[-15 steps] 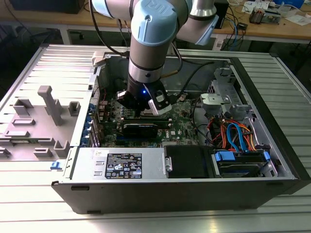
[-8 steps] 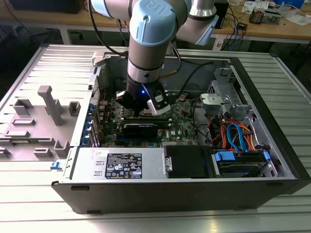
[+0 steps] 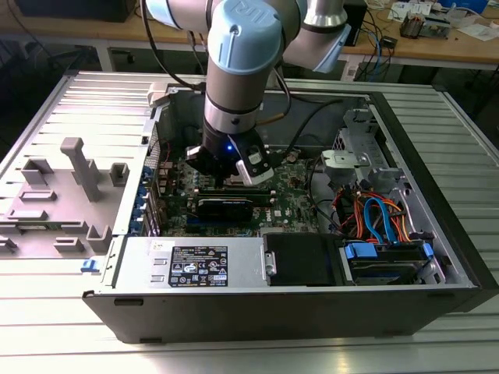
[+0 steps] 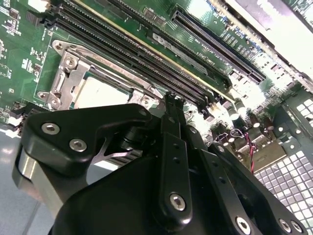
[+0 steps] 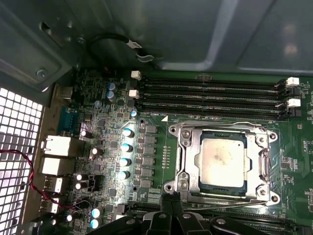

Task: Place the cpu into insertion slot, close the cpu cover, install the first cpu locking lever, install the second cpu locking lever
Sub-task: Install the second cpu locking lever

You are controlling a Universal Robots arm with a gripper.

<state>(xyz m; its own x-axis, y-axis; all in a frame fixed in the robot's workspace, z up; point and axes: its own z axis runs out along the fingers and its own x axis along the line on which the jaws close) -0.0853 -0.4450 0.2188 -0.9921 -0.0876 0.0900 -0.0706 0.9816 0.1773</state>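
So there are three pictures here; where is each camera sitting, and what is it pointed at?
Exterior view: off the arm, above and in front of the open computer case, looking down; the arm and gripper reach into it.
First wrist view: on the wrist, looking at the motherboard; the cpu lies under the closed cpu cover; gripper parts edge the frame.
Second wrist view: on the wrist, low and slanted; the black gripper fills the foreground.
Both wrist views share the cpu, cover and memory slots.
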